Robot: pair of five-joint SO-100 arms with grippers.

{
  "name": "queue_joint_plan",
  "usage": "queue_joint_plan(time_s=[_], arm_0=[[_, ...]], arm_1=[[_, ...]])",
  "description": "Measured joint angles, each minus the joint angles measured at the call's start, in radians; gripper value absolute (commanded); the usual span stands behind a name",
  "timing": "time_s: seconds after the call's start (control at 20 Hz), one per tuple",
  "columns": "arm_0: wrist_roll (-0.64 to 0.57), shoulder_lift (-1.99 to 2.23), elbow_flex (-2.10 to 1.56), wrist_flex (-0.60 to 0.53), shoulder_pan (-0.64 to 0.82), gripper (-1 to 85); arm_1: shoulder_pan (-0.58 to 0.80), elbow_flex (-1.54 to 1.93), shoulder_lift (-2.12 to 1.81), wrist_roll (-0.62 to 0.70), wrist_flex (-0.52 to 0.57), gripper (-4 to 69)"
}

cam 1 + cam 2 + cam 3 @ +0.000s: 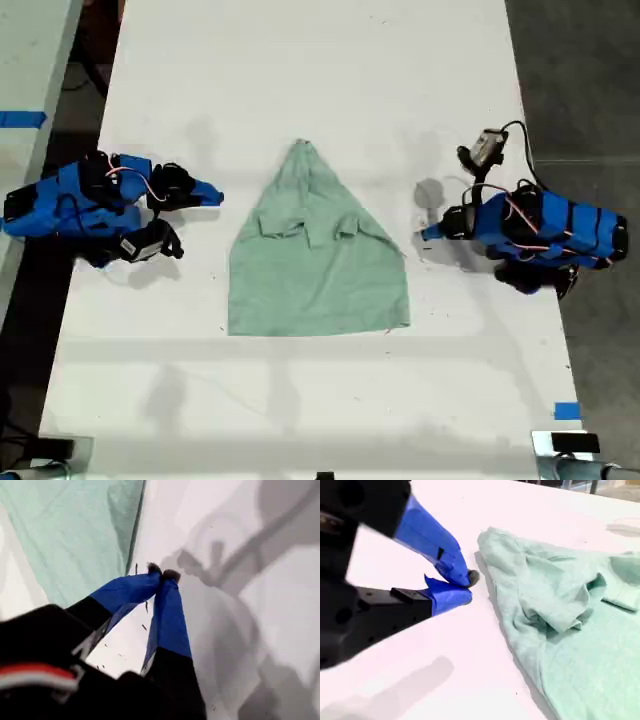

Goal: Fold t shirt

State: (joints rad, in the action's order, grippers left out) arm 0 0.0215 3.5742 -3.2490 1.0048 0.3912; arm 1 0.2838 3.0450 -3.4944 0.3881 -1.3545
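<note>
Here's my first gripper (162, 574): two long bright-blue fingers (167, 620), narrowing to small dark rubbery tips, bolted onto a chunky black housing with a red-and-white band across it. My second gripper (467, 587) wears the same blue plastic, one finger carrying a small black mark and a grey tip pad, the other fixed to a flat black bracket. And from the exterior view both arms are blue shells over black motor blocks, red and white wires (128, 180) looping across them, and a black cable (520, 150) curling off one arm.
</note>
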Motion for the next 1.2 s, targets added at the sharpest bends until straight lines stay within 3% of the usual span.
queue_joint_plan(time_s=[0.05, 0.2, 0.4, 0.55, 0.75, 0.9, 1.2], arm_0=[[-0.002, 0.002, 0.000, -0.002, 0.000, -0.3], [-0.164, 0.006, 0.000, -0.057, 0.002, -0.2], [-0.184, 0.006, 0.000, -0.058, 0.002, 0.1], [-0.184, 0.006, 0.000, -0.058, 0.003, 0.1], [-0.184, 0.006, 0.000, -0.058, 0.006, 0.1], [-0.184, 0.006, 0.000, -0.058, 0.006, 0.1], [-0.184, 0.006, 0.000, -0.058, 0.006, 0.1]], arm_1=[[0.000, 0.000, 0.000, 0.002, -0.005, 8.3], [-0.069, -0.005, -0.002, 0.043, -0.049, 21.0], [-0.133, -0.031, -0.006, -0.041, -0.094, 23.3], [-0.209, -0.091, 0.149, -0.138, -0.064, 23.2], [-0.304, -0.307, 0.695, -0.204, 0.172, 23.5], [-0.345, -0.382, 1.062, -0.224, 0.414, 23.1], [-0.374, -0.402, 1.284, -0.258, 0.746, 19.7]])
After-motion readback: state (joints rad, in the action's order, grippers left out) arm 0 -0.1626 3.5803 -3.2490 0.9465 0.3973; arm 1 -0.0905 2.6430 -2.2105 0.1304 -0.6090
